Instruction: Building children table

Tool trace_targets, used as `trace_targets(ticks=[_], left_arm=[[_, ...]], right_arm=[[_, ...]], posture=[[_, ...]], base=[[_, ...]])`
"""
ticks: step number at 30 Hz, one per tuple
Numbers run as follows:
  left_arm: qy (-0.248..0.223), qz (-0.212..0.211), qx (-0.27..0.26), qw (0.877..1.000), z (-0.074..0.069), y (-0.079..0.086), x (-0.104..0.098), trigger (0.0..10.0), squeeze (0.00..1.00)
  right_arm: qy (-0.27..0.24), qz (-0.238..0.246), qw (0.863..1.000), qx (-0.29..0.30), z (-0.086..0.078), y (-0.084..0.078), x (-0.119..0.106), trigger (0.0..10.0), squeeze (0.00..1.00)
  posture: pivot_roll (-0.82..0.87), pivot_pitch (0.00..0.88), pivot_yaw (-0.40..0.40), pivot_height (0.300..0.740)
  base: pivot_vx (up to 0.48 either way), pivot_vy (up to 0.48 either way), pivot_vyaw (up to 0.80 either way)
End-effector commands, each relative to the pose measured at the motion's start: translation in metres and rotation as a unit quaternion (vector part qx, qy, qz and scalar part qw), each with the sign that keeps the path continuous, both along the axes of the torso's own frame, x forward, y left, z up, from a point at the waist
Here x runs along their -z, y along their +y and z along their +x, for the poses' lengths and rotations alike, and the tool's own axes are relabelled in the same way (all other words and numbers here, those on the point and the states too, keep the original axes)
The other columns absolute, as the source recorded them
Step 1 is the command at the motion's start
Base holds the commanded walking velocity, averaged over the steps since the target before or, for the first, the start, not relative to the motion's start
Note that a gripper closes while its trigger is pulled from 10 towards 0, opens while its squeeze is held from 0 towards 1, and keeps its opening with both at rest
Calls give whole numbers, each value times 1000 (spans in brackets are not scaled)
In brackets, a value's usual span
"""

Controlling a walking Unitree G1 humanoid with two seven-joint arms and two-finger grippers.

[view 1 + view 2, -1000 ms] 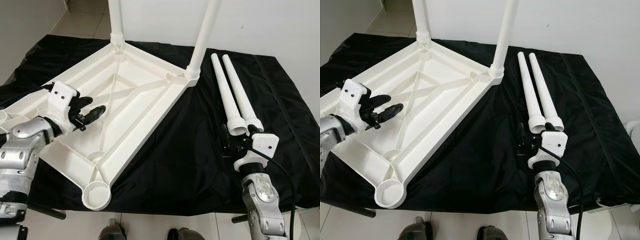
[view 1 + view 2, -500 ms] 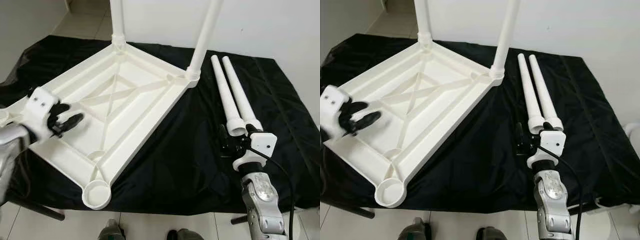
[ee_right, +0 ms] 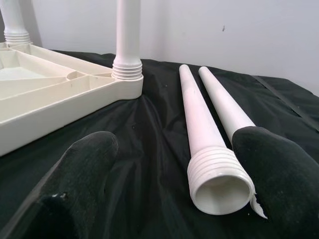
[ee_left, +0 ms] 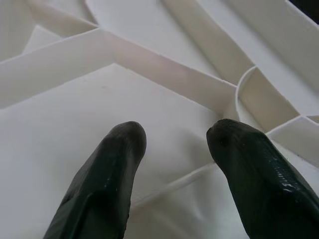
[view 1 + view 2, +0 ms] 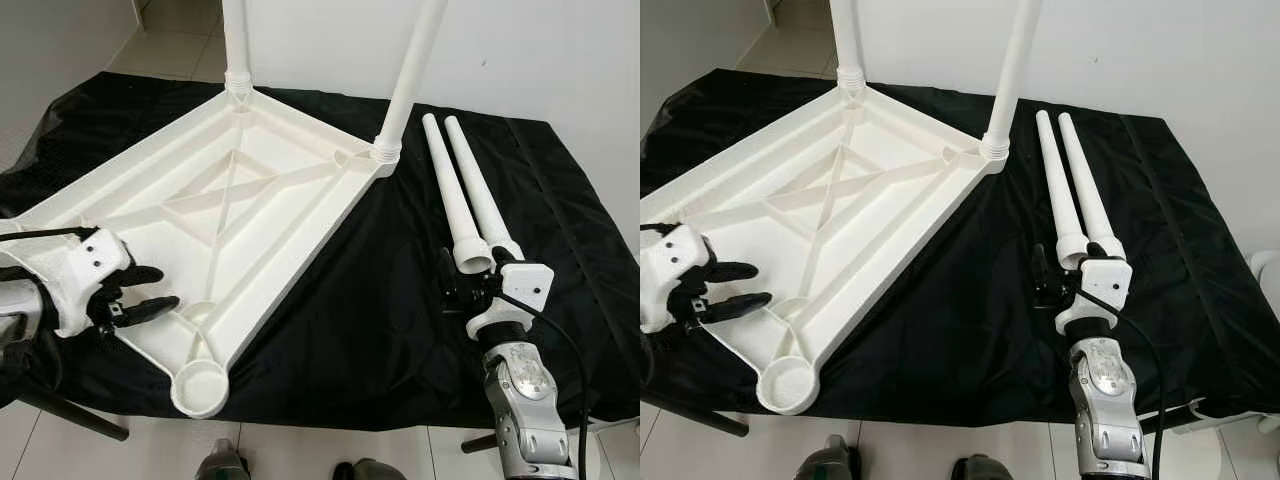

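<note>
Bench [image 5: 360,330]: carrying everything under a black cloth [image 5: 540,180], with a pale floor showing beyond its edges.
Tabletop [image 5: 250,200]: lying upside down on the robot's left half of the cloth, its ribbed underside facing up.
Fitted legs: one leg [image 5: 236,40] and a second leg [image 5: 415,60] are standing upright in the two far corner sockets.
Empty socket [image 5: 198,385]: sitting open at the near corner, at the bench's front edge.
Loose legs [image 5: 465,195]: two are lying side by side on the cloth to the right of the tabletop, threaded ends pointing toward the robot.
Left gripper [image 5: 150,292]: hovering at the tabletop's near left edge, fingers [image 4: 107,179] spread apart over the ribs, holding nothing.
Right gripper [image 3: 169,174]: hovering low over the cloth, fingers wide apart, facing the open end of the nearer loose leg.
</note>
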State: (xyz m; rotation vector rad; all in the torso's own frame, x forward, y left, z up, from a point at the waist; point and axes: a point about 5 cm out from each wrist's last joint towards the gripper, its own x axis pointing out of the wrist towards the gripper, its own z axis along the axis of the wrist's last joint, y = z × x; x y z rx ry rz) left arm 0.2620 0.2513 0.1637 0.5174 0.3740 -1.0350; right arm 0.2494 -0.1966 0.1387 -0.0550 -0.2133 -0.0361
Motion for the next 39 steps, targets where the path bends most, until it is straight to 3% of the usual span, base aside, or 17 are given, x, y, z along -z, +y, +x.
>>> trace_targets(ticks=[1,11,14,18,21,25,27,30,31,37,38,39], left_arm=[[42,8,32,999,-8,-14,19,10000,0],[73,-31,92,993,-21,-42,32,10000,0],[72,-37,91,993,-21,-43,33,10000,0],[57,-41,73,995,-15,-36,30,10000,0],[-4,-26,39,999,0,-18,21,10000,0],[-8,-40,29,999,2,-16,17,10000,0],[0,-91,25,996,1,-19,9,10000,0],[5,-110,26,994,0,-20,7,10000,0],[18,-121,32,992,-4,-22,7,10000,1000],[23,-140,43,989,-11,-22,4,10000,1000],[22,-139,47,989,-12,-21,4,10000,0],[38,-135,66,988,-18,-22,6,10000,0]], right_arm=[[-2,-3,1000,5,1,-5,-1,10000,0],[-6,-7,1000,14,-2,-10,-2,10000,0],[-6,-7,1000,14,-2,-10,-2,10000,0],[-5,-7,1000,14,-2,-10,-2,10000,0],[-5,-9,1000,11,0,-10,-2,10000,0],[-5,-9,1000,10,0,-9,-2,10000,0],[-4,-8,1000,7,0,-8,-1,10000,0],[-4,-8,1000,6,1,-8,-1,10000,0],[-3,-8,1000,5,1,-7,0,10000,0],[0,-7,1000,-3,3,-4,1,10000,0],[0,-7,1000,-3,4,-4,1,10000,0],[0,-8,1000,-6,4,-3,1,10000,0]], posture=[[90,73,-64,740],[73,74,-52,740],[72,74,-53,740],[77,75,-59,740],[80,75,-61,740],[80,75,-61,740],[88,75,-63,740],[92,73,-66,740],[95,73,-70,740],[102,70,-82,740],[102,70,-82,740],[104,66,-89,740]], base=[[0,0,0],[0,0,0],[0,0,0],[0,0,0],[0,0,0],[0,0,0],[0,0,0],[0,0,0],[0,0,0],[0,0,0],[0,0,0],[0,0,0]])
